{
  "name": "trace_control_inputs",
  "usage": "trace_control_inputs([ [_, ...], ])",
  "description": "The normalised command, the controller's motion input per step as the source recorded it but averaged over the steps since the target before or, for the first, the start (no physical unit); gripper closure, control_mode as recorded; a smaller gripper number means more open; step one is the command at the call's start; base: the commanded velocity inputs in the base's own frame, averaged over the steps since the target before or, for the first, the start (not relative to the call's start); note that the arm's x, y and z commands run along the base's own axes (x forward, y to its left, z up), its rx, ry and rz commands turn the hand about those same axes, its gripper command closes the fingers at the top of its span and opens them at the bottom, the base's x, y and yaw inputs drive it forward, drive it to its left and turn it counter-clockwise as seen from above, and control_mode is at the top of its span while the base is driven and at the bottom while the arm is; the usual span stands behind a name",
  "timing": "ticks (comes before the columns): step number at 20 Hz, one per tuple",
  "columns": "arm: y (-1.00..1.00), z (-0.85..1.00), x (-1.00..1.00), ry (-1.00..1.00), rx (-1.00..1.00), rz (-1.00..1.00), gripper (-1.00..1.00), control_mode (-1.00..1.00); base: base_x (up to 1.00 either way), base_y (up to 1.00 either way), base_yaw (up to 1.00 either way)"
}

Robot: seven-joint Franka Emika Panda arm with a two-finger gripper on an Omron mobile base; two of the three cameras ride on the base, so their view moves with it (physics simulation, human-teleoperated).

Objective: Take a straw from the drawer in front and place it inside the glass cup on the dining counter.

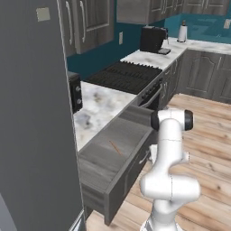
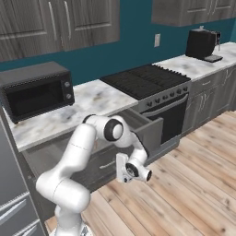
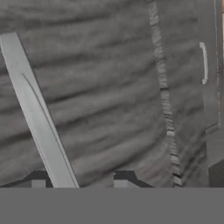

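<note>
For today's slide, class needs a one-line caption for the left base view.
Open drawer with a thin straw lying inside, the white arm standing beside it.

A dark grey drawer (image 1: 118, 155) stands pulled open from the marble worktop (image 1: 97, 106), a thin reddish-brown straw (image 1: 115, 147) lying slantwise on its floor near the middle. The white arm (image 1: 170, 167) rises beside the drawer's front, its hand apparently hidden behind the elbow.
</note>
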Motion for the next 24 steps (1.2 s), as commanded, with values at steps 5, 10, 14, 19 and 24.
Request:
trace_control_inputs([
  [5, -0.64, -0.24, -0.18, -0.03, -0.16, 0.10, -1.00, -1.00, 0.00, 0.00, 0.00],
  [10, -0.04, 0.13, 0.03, 0.00, -0.16, 0.00, -1.00, -1.00, 0.00, 0.00, 0.00],
  [14, 0.01, 0.67, -0.28, -0.02, -0.13, 0.05, -1.00, -1.00, 0.00, 0.00, 0.00],
  [19, 0.00, 0.95, -0.97, -0.22, -0.19, 0.16, -1.00, -1.00, 0.00, 0.00, 0.00],
  [24, 0.12, 1.00, -0.97, -0.22, -0.16, 0.18, -1.00, -1.00, 0.00, 0.00, 0.00],
])
